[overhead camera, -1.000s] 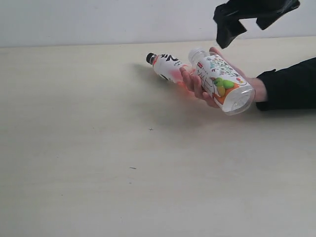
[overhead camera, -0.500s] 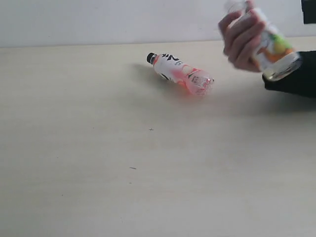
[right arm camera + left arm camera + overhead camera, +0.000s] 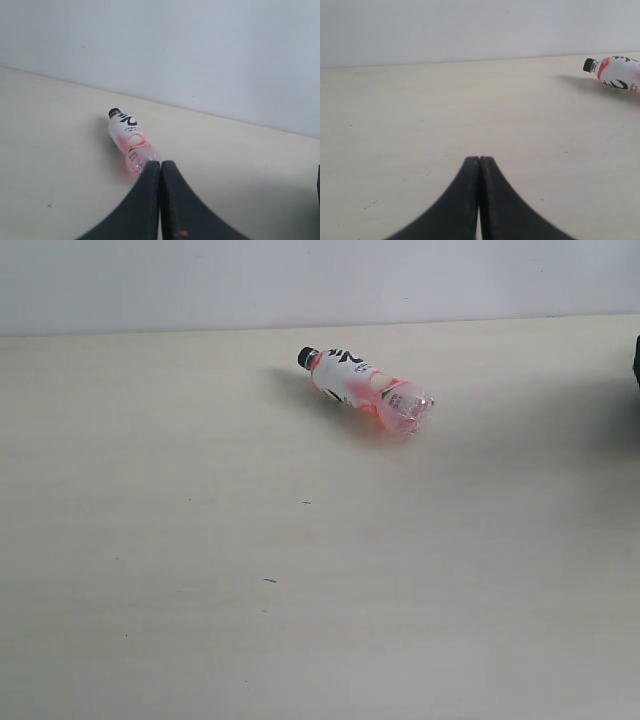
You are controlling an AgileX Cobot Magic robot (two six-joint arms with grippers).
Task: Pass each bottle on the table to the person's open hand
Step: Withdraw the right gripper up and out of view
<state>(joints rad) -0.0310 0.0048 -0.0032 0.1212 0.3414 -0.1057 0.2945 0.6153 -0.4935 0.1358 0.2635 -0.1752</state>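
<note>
Exterior view: pink bottle (image 3: 365, 390) lying on table (image 3: 200, 540).

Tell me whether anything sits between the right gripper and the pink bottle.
Nothing visible does. The right gripper, jaws shut, points toward the pink bottle, which lies on its side, and only table surface shows between them. The person's hand is out of view, so that path cannot be judged.

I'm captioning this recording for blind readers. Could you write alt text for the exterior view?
A clear bottle with a pink label and black cap lies on its side on a wide pale beige table, right of centre near the far edge, with its cap toward the left. A plain pale wall runs behind it.
</note>
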